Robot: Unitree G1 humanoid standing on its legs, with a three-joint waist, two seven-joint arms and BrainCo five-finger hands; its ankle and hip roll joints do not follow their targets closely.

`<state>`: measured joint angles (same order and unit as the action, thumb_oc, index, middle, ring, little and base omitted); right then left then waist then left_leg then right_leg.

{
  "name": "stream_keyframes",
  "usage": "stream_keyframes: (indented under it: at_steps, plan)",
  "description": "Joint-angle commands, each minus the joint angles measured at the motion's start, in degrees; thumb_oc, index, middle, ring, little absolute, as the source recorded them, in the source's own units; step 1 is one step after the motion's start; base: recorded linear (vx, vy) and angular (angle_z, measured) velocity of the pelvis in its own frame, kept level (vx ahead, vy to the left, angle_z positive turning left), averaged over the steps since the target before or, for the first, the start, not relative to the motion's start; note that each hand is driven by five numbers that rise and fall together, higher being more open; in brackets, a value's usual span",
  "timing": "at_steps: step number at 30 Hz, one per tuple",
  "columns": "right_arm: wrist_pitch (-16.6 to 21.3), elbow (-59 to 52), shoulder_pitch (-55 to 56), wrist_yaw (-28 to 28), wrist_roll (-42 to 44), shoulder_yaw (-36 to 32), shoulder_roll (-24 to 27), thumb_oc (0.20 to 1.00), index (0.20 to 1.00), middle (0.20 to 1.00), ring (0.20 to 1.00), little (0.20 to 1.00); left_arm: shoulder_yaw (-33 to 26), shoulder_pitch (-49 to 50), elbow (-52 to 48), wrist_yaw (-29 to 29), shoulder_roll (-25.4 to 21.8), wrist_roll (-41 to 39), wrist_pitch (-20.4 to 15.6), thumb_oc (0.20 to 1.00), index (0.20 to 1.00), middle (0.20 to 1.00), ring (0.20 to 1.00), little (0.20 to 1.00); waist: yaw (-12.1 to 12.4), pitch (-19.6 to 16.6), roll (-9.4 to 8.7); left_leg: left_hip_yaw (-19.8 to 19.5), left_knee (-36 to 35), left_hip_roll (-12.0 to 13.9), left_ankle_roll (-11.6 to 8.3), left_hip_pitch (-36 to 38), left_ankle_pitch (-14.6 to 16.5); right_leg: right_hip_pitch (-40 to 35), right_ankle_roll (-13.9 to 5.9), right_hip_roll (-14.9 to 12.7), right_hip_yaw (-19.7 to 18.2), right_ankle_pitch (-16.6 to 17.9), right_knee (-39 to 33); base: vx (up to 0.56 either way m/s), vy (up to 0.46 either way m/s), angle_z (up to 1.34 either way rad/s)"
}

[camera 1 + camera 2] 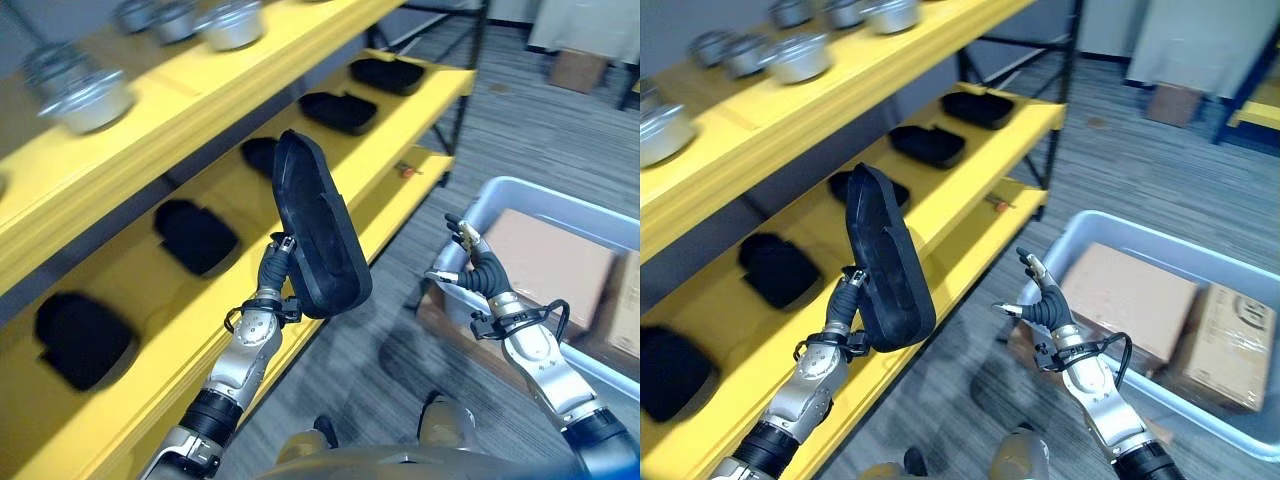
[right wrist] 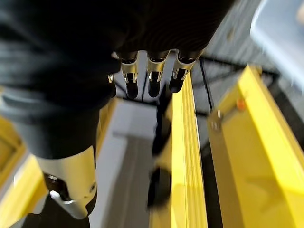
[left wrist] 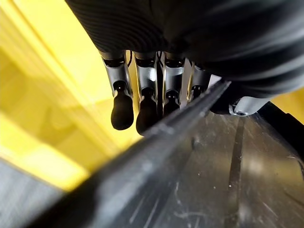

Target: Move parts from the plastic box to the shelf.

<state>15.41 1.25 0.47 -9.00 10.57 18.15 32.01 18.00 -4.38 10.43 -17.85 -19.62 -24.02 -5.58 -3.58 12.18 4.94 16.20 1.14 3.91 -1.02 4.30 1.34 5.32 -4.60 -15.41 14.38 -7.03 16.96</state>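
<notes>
While the left robot hand (image 1: 283, 262) clamps the black part (image 1: 318, 225) upright by its lower end beside the yellow shelf (image 1: 150, 290), it appears rigid and light; the right robot hand (image 1: 470, 262), fingers spread, hovers at the plastic box (image 1: 520, 192).

warehouse, yellow shelf (image 1: 300, 90) of parts (image 1: 340, 112)

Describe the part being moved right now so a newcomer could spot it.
Start at the yellow shelf with its row of flat black parts. In front of it, the left hand holds one long black oval part upright in the air, unlike its resting neighbours.
</notes>
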Motion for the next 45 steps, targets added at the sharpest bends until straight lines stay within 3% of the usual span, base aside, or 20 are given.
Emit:
stream_keyframes:
  at_steps: [1, 7, 9, 12, 15, 17, 18, 20, 22, 24, 26, 30, 38, 42, 43, 44, 45]
  plan:
    - [2.4, -2.9, -1.9, 1.5, 2.4, 0.7, -3.0, 1.0, 1.0, 1.0, 1.0, 1.0, -4.2, 0.2, -4.1, 3.2, -3.7, 1.2, -3.0, 0.2, 0.2, 0.2, 0.2, 0.2, 1.3, -2.1, -3.11, -4.0, 5.2, 1.3, -0.74, -0.2, 1.4, -8.2, -1.01, 3.2, 2.3, 5.8, -10.1, -0.17, 0.438, 0.89]
    - [2.7, -4.4, -3.2, 1.4, 2.8, 1.7, -4.2, 1.0, 1.0, 1.0, 1.0, 1.0, -4.2, 2.6, -6.6, 6.3, -5.1, 3.6, -2.8, 0.2, 0.2, 0.2, 0.2, 0.2, 4.9, -0.6, -4.41, -4.5, 9.4, -1.9, 1.76, -2.8, 4.9, -7.9, -3.9, -0.1, 3.7, 9.3, -11.5, -0.15, 0.24, 0.4]
    - [2.3, -4.6, -4.2, 0.5, 1.8, 2.1, -4.8, 1.0, 1.0, 1.0, 1.0, 1.0, -4.2, 2.7, -7.4, 7.3, -5.1, 4.6, -2.7, 0.2, 0.2, 0.2, 0.2, 0.2, 6.6, 0.3, -4.93, -4.0, 11.4, -3.6, 3.12, -4.2, 6.6, -7.4, -4.27, -2.5, 5.0, 11.5, -11.3, -0.2, 0.327, 0.23]
    - [2.1, -4.5, -4.4, -0.2, 1.5, 2.4, -5.1, 1.0, 1.0, 1.0, 1.0, 1.0, -4.1, 2.8, -7.7, 7.7, -5.0, 4.7, -2.2, 0.2, 0.2, 0.2, 0.2, 0.2, 7.2, 0.4, -5.02, -3.9, 11.4, -4.3, 3.55, -4.2, 6.9, -7.2, -4.5, -3.4, 5.7, 12.8, -11.5, -0.08, 0.183, 0.15]
    - [2.0, -2.5, -5.8, -0.8, 1.6, 3.9, -6.6, 1.0, 1.0, 1.0, 1.0, 1.0, -3.7, 2.8, -8.0, 7.8, -4.7, 4.9, -0.4, 0.2, 0.2, 0.2, 0.2, 0.2, 9.2, 0.8, -4.86, -2.0, 8.5, -5.0, 3.69, -1.4, 8.0, -5.1, -7.08, -5.7, 10.5, 17.6, -10.0, -0.06, 0.223, -0.23]
    - [2.0, -2.4, -5.9, -0.6, 1.7, 4.0, -6.7, 1.0, 1.0, 1.0, 1.0, 1.0, -3.6, 2.7, -8.0, 7.6, -4.6, 4.7, -0.1, 0.2, 0.2, 0.2, 0.2, 0.2, 9.2, 0.7, -4.74, -2.1, 7.6, -5.3, 3.9, -1.0, 7.6, -4.6, -7.19, -5.6, 10.3, 17.4, -8.6, -0.04, 0.126, -0.37]
    - [1.9, -2.7, -5.5, -0.6, 2.1, 4.5, -6.6, 1.0, 1.0, 1.0, 1.0, 1.0, -3.0, 2.2, -7.8, 7.7, -4.6, 4.8, 0.7, 0.2, 0.2, 0.2, 0.2, 0.2, 8.5, 0.4, -4.46, -4.0, 5.5, -6.0, 4.55, -1.0, 6.2, -3.7, -6.31, -2.2, 8.2, 14.3, -5.1, -0.08, 0.099, -0.21]
    - [1.7, -3.2, -5.0, -0.7, 1.9, 4.8, -6.4, 1.0, 1.0, 1.0, 1.0, 1.0, -2.6, 2.2, -7.7, 7.9, -4.6, 4.4, 1.2, 0.2, 0.2, 0.2, 0.2, 0.2, 8.0, 0.0, -4.55, -4.4, 4.3, -6.4, 5.1, -1.5, 4.3, -3.0, -4.7, 0.1, 7.7, 12.8, -3.9, -0.07, 0.071, 0.0]
    - [1.8, -3.3, -3.7, -1.3, 2.6, 5.0, -6.1, 1.0, 1.0, 1.0, 1.0, 1.0, -1.7, 3.1, -7.7, 8.3, -4.4, 4.2, 1.1, 0.2, 0.2, 0.2, 0.2, 0.2, 7.1, -0.9, -4.72, -7.3, 0.6, -7.1, 5.07, -0.7, 2.1, -4.0, -2.91, 6.9, 5.4, 8.1, -3.9, 0.04, -0.012, 0.31]
    - [2.5, -2.7, -3.3, -1.5, 3.0, 5.1, -5.8, 1.0, 1.0, 1.0, 1.0, 1.0, -1.0, 3.9, -7.7, 8.2, -4.0, 4.3, 0.7, 0.2, 0.2, 0.2, 0.2, 0.2, 6.6, -1.4, -5.13, -9.4, -1.0, -7.7, 4.44, -0.7, 0.5, -5.6, -1.26, 11.3, 3.1, 6.5, -6.2, 0.05, -0.061, 0.41]
    - [3.4, -2.3, -2.7, -1.9, 2.5, 5.2, -5.8, 1.0, 1.0, 1.0, 1.0, 1.0, 0.0, 4.8, -7.5, 7.6, -3.4, 4.7, -0.3, 0.2, 0.2, 0.2, 0.2, 0.2, 5.5, -2.1, -5.56, -12.1, -1.9, -8.8, 3.93, -1.5, -0.8, -6.4, 0.22, 15.5, -1.7, 6.4, -8.8, 0.04, -0.064, 0.35]
    - [5.1, -2.1, -2.0, -3.5, -0.1, 5.3, -4.9, 1.0, 1.0, 1.0, 1.0, 1.0, 0.9, 4.5, -6.9, 7.7, -3.3, 4.2, -1.0, 0.2, 0.2, 0.2, 0.2, 0.2, 4.0, -2.6, -5.24, -14.7, -0.1, -9.8, 4.08, -3.4, -0.5, -6.3, 1.17, 16.4, -6.5, 5.8, -11.4, 0.02, -0.074, 0.51]
    - [6.2, -1.4, -2.3, -5.4, -1.1, 5.1, -3.8, 1.0, 1.0, 1.0, 1.0, 1.0, 1.5, 4.1, -6.8, 6.2, -3.6, 3.2, -1.6, 0.2, 0.2, 0.2, 0.2, 0.2, 2.9, -2.0, -3.72, -14.5, 0.4, -9.9, 3.79, -4.9, -0.5, -4.9, 1.29, 16.0, -7.3, 4.5, -10.7, -0.02, -0.066, 0.11]
    - [6.8, -2.4, -1.7, -9.1, -3.6, 3.8, -3.2, 1.0, 1.0, 1.0, 1.0, 1.0, 2.0, 2.3, -6.1, 5.4, -3.7, 2.2, -1.7, 0.2, 0.2, 0.2, 0.2, 0.2, 0.6, -1.0, -2.95, -8.0, 3.5, -9.1, 3.21, -5.1, 1.1, -4.1, 1.46, 15.3, -5.1, 3.3, -9.0, -0.04, -0.046, 0.15]
    - [7.0, -2.7, -1.5, -10.2, -3.8, 3.0, -2.8, 1.0, 1.0, 1.0, 1.0, 1.0, 2.6, 1.0, -5.7, 5.0, -3.4, 2.2, -1.5, 0.2, 0.2, 0.2, 0.2, 0.2, -0.7, -0.4, -3.21, -2.5, 6.7, -7.1, 2.28, -5.8, 2.1, -4.2, 1.58, 14.1, -3.3, 3.3, -8.7, -0.05, -0.05, 0.26]
    - [7.0, -2.8, -1.5, -10.3, -3.7, 2.9, -2.7, 1.0, 1.0, 1.0, 1.0, 1.0, 2.8, 0.7, -5.6, 4.9, -3.3, 2.3, -1.5, 0.2, 0.2, 0.2, 0.2, 0.2, -0.9, -0.3, -3.23, -1.7, 7.5, -6.7, 2.07, -6.1, 2.4, -4.2, 1.62, 14.0, -3.0, 3.3, -8.6, -0.08, -0.062, 0.38]
    - [6.8, -2.6, -1.5, -10.3, -3.3, 1.8, -2.6, 1.0, 1.0, 1.0, 1.0, 1.0, 3.5, -0.4, -5.1, 4.7, -2.8, 2.1, -1.2, 0.2, 0.2, 0.2, 0.2, 0.2, -2.0, 0.6, -3.57, 2.0, 11.4, -2.8, 0.51, -7.7, 1.8, -4.6, 2.07, 12.7, -1.3, 2.6, -7.5, -0.04, -0.029, 0.55]
